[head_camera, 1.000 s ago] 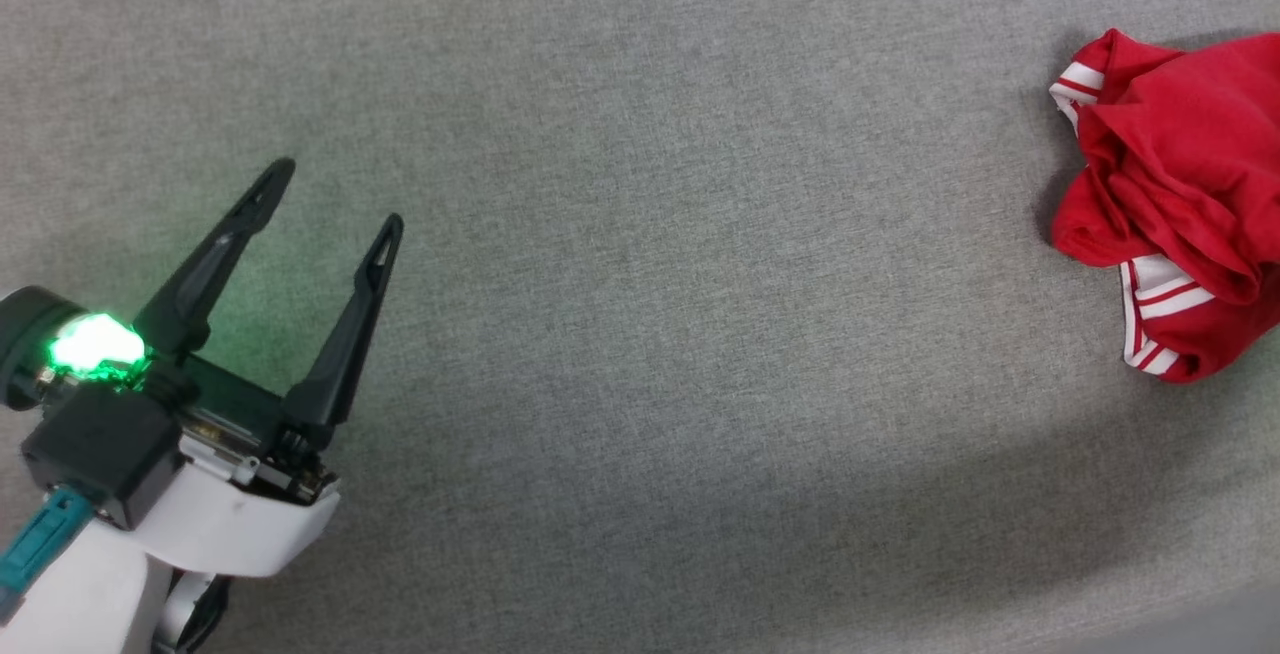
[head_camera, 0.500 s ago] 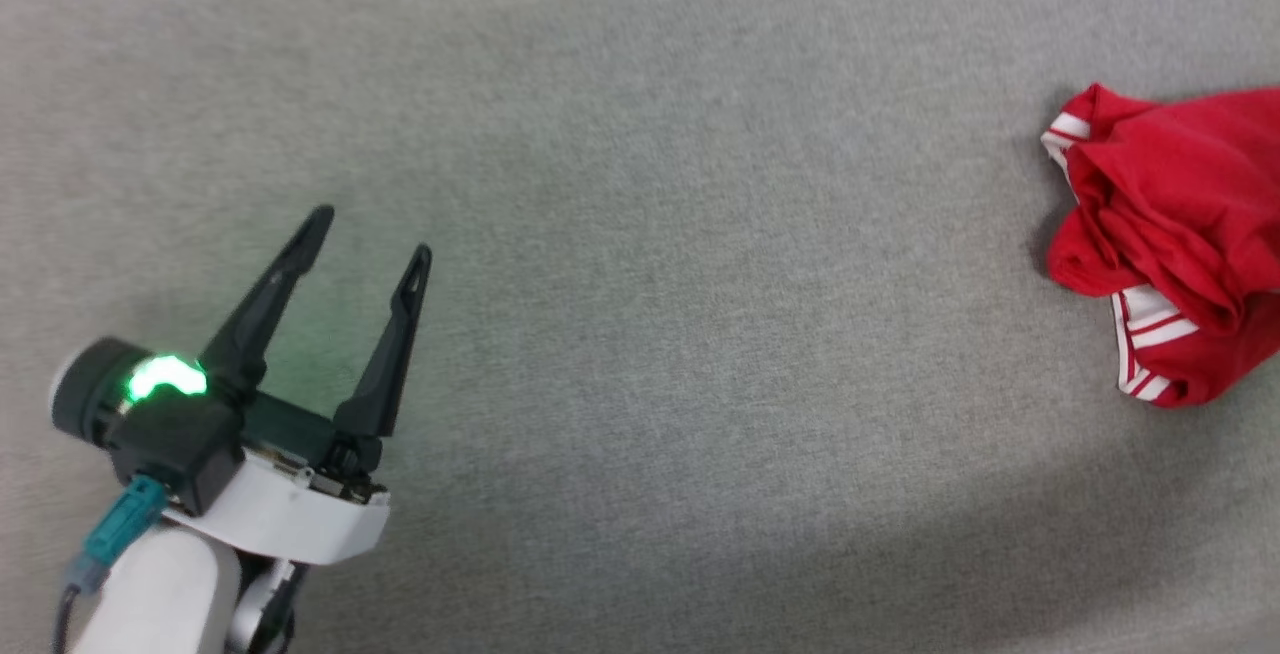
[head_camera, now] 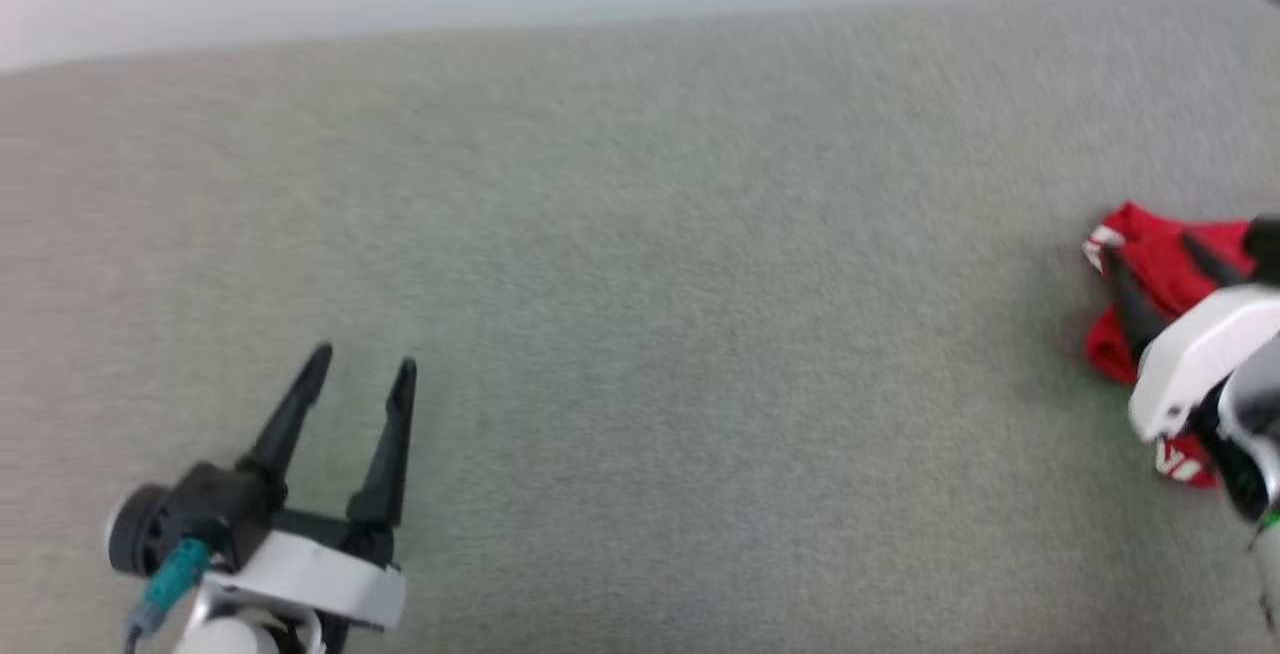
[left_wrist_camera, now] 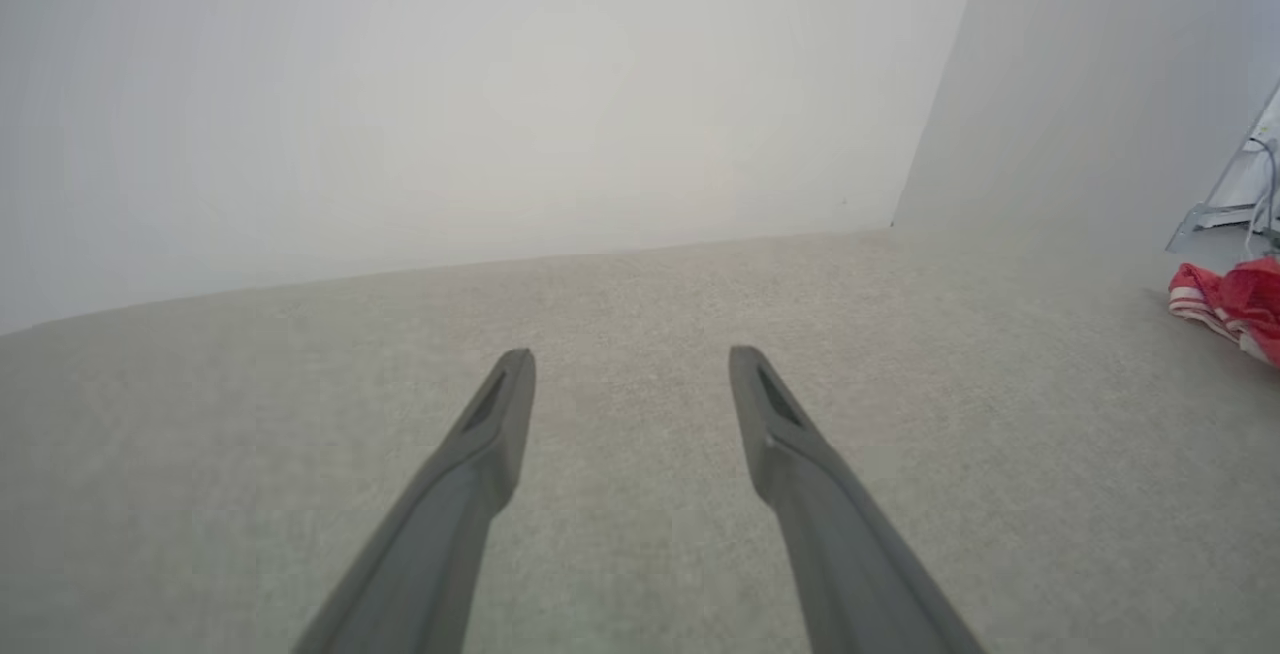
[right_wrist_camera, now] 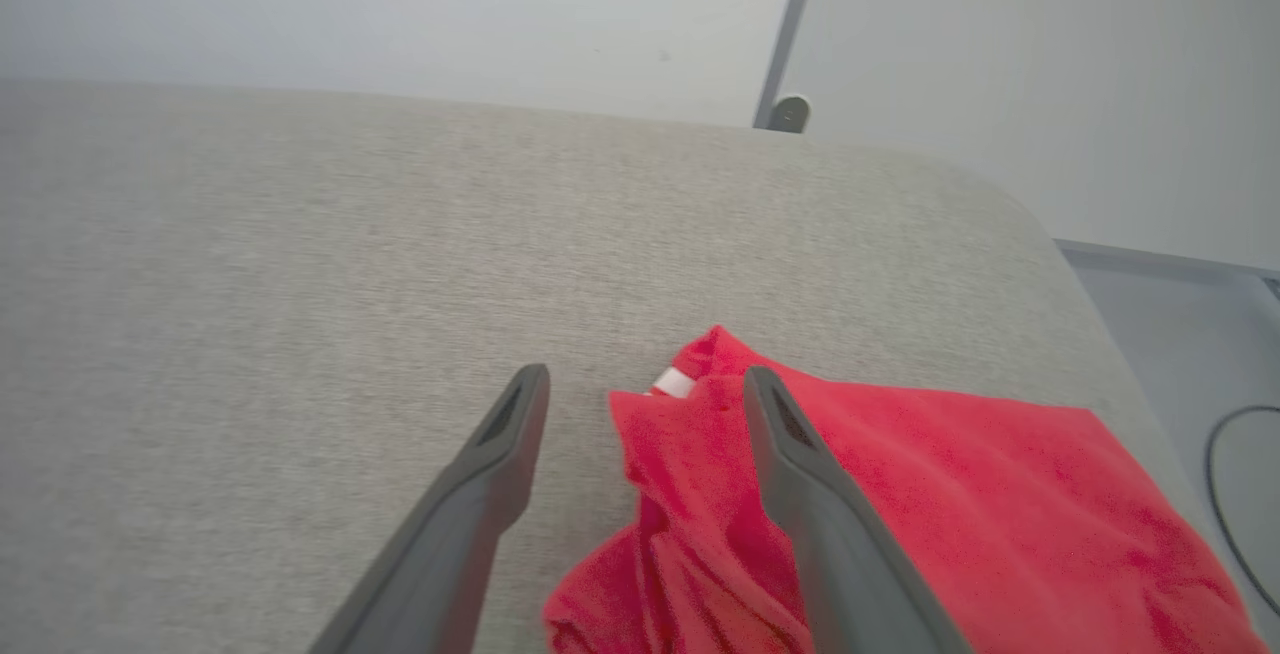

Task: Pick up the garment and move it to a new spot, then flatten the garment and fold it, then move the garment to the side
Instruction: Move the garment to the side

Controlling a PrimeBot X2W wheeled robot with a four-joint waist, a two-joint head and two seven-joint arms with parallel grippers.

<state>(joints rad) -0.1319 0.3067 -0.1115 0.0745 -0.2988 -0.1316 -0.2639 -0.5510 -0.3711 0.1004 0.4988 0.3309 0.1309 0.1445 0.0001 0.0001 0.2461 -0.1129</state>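
Spread apart on the right gripper [right_wrist_camera: 645,379], one finger over the garment [right_wrist_camera: 900,494], one just off its edge, clamping nothing. Spread too on the left gripper [head_camera: 362,359], well apart from the garment. Right wrist view: grey pad [right_wrist_camera: 300,234] with its rounded corner beyond the garment; left wrist view: striped trim [left_wrist_camera: 1195,302].
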